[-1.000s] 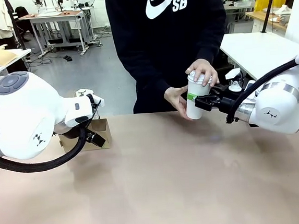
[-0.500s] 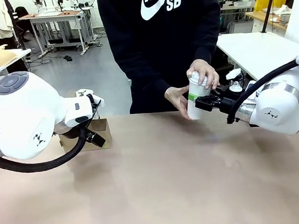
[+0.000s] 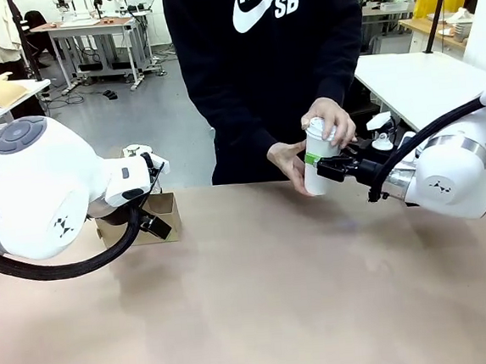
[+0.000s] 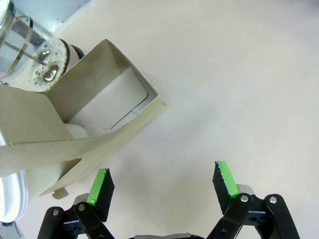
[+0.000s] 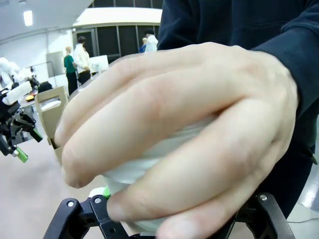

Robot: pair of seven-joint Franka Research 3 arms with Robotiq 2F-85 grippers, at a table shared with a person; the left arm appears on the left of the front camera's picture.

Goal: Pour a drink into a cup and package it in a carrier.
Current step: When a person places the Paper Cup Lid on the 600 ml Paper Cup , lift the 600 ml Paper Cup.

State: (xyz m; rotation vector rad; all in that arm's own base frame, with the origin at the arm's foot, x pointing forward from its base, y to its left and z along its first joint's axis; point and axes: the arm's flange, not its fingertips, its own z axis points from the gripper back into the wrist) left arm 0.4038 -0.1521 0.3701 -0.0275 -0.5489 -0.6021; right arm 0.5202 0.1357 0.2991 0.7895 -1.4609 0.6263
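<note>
My right gripper [image 3: 325, 168] is shut on the white lidded cup [image 3: 316, 169], holding it upright just above the table's far edge. The person's one hand [image 3: 333, 120] presses on the cup's lid and the other hand [image 3: 285, 162] cradles its side. In the right wrist view that top hand [image 5: 179, 129] covers most of the cup [image 5: 144, 172] above my right gripper [image 5: 177, 219]. The brown cardboard carrier [image 3: 162, 214] stands at the far left, partly behind my left arm. My left gripper [image 4: 162, 182] hangs open beside the carrier [image 4: 94, 134], holding nothing. The drink is hidden.
A clear glass pitcher [image 4: 27, 52] stands right behind the carrier. The tan table [image 3: 262, 299] stretches wide and bare between the arms. A white side table [image 3: 421, 81] lies behind my right arm. The person [image 3: 267, 69] stands at the far edge.
The person's body has shifted slightly, and the hand on the lid has moved a little, tipping the cup's top slightly leftward. Both arms stay where they were.
</note>
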